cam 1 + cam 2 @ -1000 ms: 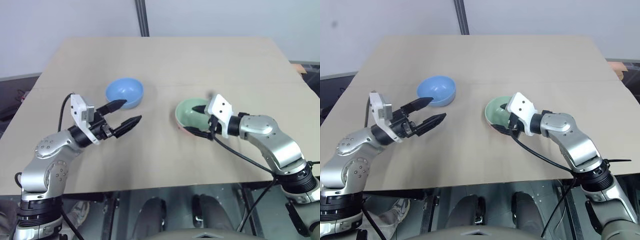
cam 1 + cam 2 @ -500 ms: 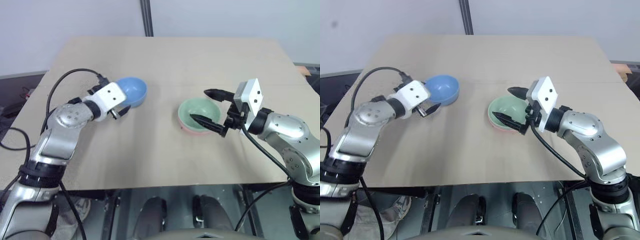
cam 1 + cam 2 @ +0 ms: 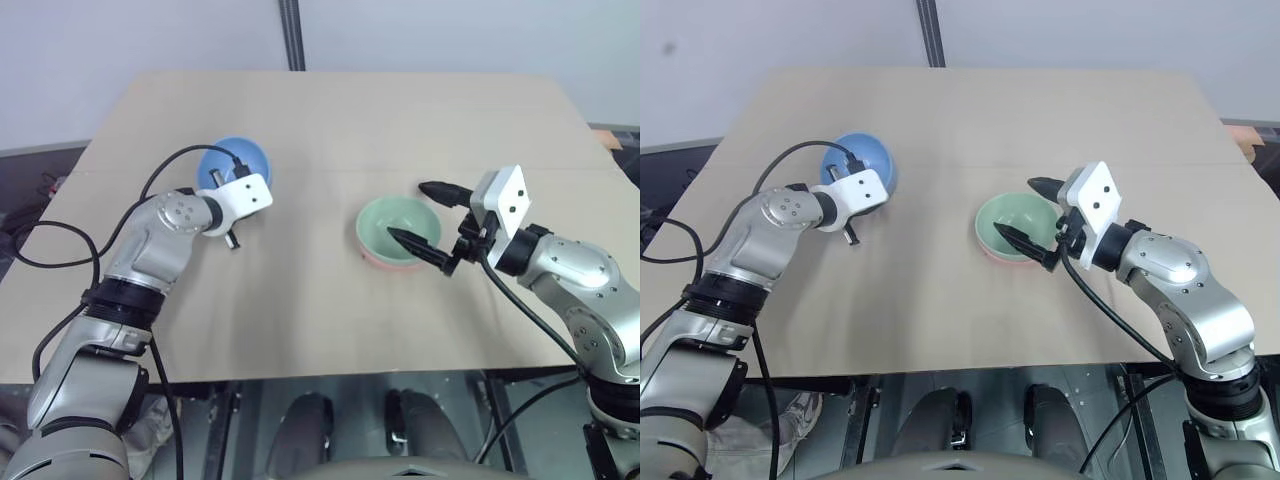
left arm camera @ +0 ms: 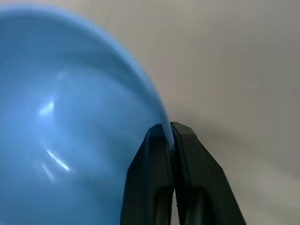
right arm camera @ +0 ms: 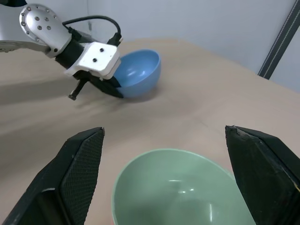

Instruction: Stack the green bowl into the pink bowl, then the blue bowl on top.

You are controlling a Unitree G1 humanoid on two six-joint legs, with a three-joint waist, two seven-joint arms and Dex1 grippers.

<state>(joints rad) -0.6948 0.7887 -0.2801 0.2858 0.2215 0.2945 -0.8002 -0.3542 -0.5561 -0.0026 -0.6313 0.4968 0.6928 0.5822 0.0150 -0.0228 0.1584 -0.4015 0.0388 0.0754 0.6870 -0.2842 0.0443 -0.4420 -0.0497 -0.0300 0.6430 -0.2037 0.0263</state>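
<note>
The blue bowl sits at the table's left, and my left gripper is shut on its near rim, one finger inside and one outside. The green bowl rests inside the pink bowl, of which only a thin rim shows beneath it. My right gripper hovers open over the green bowl's right side, holding nothing. The right wrist view shows the green bowl below its spread fingers and the blue bowl beyond.
The bowls stand on a tan wooden table with bare surface between and behind them. A dark pole rises behind the far edge. The near edge runs just below both arms.
My left arm reached forward, rolled its wrist and shut on the blue bowl's rim. My right gripper drew back from the green bowl's rim and stays open.
</note>
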